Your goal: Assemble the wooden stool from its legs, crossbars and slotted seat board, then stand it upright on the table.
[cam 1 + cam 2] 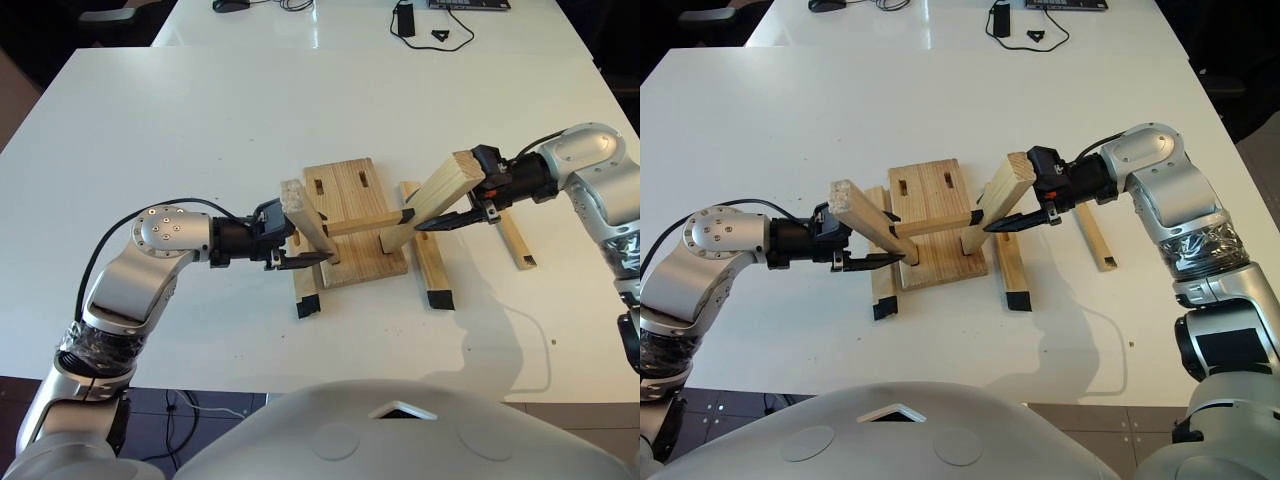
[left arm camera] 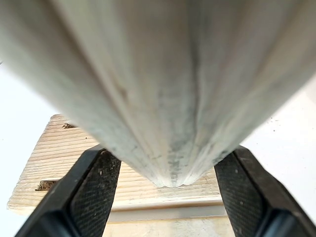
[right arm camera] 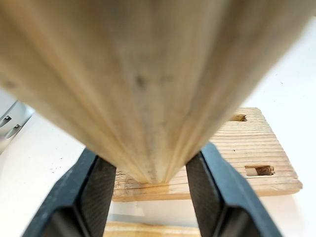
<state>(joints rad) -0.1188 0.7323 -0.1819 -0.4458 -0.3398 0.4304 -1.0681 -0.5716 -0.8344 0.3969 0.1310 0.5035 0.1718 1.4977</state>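
The slotted seat board (image 1: 345,190) lies flat in the middle of the white table (image 1: 200,130). Two pale wooden legs rise tilted over it, joined by a crossbar (image 1: 365,223). The left leg (image 1: 306,222) leans out to the left, and my left gripper (image 1: 297,259) is shut on its lower part. The right leg (image 1: 440,192) leans out to the right with my right gripper (image 1: 448,221) shut on it. In each wrist view the held leg (image 2: 168,89) (image 3: 148,84) stands close between the dark fingers (image 2: 94,192) (image 3: 94,192), with the board behind.
A loose leg with a black tip (image 1: 432,265) lies right of the board and another black-tipped leg (image 1: 306,295) lies at its front left. A thin crossbar (image 1: 514,238) rests further right. A second table behind carries a mouse (image 1: 230,5) and cables.
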